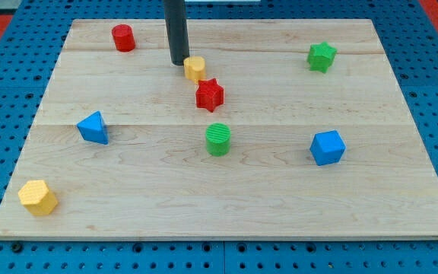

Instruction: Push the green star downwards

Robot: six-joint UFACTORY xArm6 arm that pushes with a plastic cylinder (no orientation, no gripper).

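My tip (178,62) has no claw and stands just left of the yellow heart (195,68), well apart from the green star (322,56).

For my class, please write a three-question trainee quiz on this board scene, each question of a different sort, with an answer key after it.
1. True or false: my tip touches the green star.
2. Multiple choice: which block lies nearest my tip? A) the red cylinder B) the small yellow block C) the blue cube
3. Fill in: directly toward the view's bottom from the green star, the first block in the way is the ____.

Key
1. False; the star sits apart, far toward the view's right.
2. B; it sits just right of the tip, though contact cannot be told.
3. Blue cube.
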